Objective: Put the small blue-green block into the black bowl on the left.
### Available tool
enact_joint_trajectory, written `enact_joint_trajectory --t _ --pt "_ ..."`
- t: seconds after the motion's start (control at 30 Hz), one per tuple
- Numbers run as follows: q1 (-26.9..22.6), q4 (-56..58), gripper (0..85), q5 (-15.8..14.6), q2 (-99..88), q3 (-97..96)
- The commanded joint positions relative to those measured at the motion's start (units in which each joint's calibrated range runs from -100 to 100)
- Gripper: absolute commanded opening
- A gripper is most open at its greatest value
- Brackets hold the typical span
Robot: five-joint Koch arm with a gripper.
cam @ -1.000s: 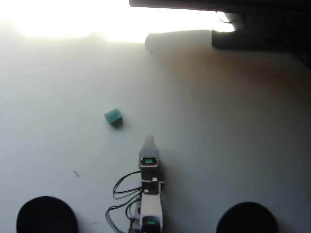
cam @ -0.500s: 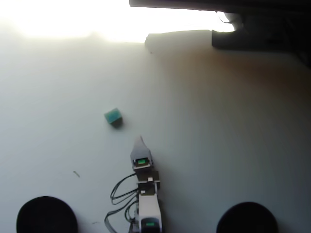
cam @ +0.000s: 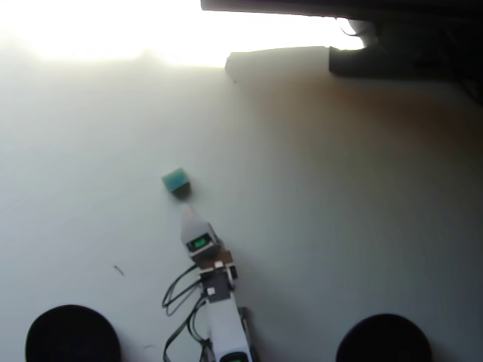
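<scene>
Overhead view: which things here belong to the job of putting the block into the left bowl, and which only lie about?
Belong to the job:
- small blue-green block, alone on the table
- black bowl at bottom left
- gripper, just below the block, not touching it

Only lying about:
- second black bowl at bottom right
- small dark speck on the white table

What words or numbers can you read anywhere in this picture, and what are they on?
None can be read.
The small blue-green block has plain faces.
The two black bowls are plain.
The bright green patch on the arm is too blurred to show any writing.
The white table bears no print.
</scene>
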State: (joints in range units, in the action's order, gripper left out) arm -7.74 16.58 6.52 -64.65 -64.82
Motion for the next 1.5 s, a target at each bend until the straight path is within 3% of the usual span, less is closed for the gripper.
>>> enact_joint_trajectory --t 0.0,0.4,0.63,0.9,1.17,1.27,1.47 --pt "-1.0 3.2 47.8 -0.1 3.1 7.7" --pt "-2.6 7.5 45.5 -1.5 28.3 27.5" --pt "-3.4 7.8 44.5 -4.5 41.8 39.8" --pt "-3.8 8.0 43.2 -5.9 49.5 41.8" --pt "-3.5 5.8 21.2 -8.6 51.3 41.3" --pt "-3.5 0.6 3.1 -10.4 48.4 38.0" --pt "-4.9 1.6 3.1 -10.8 43.9 38.8"
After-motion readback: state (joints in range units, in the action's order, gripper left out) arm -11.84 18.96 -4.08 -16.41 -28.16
